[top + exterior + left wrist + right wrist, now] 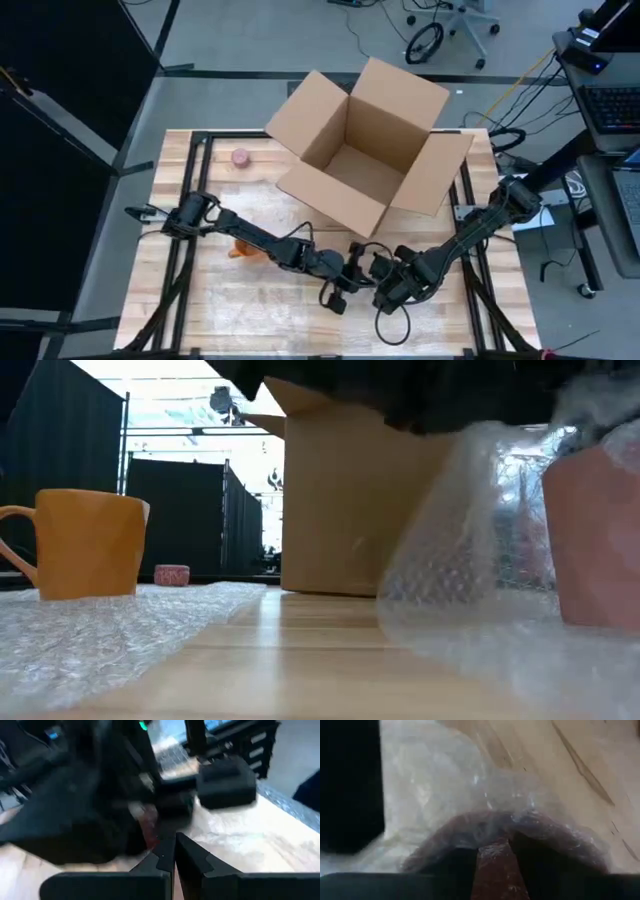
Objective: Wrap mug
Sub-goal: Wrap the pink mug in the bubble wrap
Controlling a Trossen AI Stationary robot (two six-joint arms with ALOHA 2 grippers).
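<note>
A reddish-brown mug [598,540] stands at the table's near middle under a sheet of clear bubble wrap [455,560]. The wrap rises from the table and drapes over the mug. My right gripper [495,854] is shut on this mug, and my left gripper [174,851] is shut right beside it [337,295]. In the high view my right gripper [386,292] hides the mug. An orange mug [88,545] stands upright on another stretch of bubble wrap [90,630], to the left of both grippers. My left gripper has its two fingers closed, with only a thin pale sliver [173,879] between them. That sliver seems to be bubble wrap; which edge or how many layers cannot be told. The wrap rises off the table [470,470] toward the grippers. My right gripper pinches a reddish-brown part of the mug [496,870] between its two fingers [540,865], with bubble wrap [485,820] lying over the mug just ahead of them. Whether that part is wall or handle cannot be told. The mug's base rests near the tabletop.
An open cardboard box [365,150] stands at the table's far middle, flaps spread. A small pink round object [240,157] sits at the far left. Bare wood [300,650] lies between the two wrap patches. Cables and a desk lie beyond the right edge.
</note>
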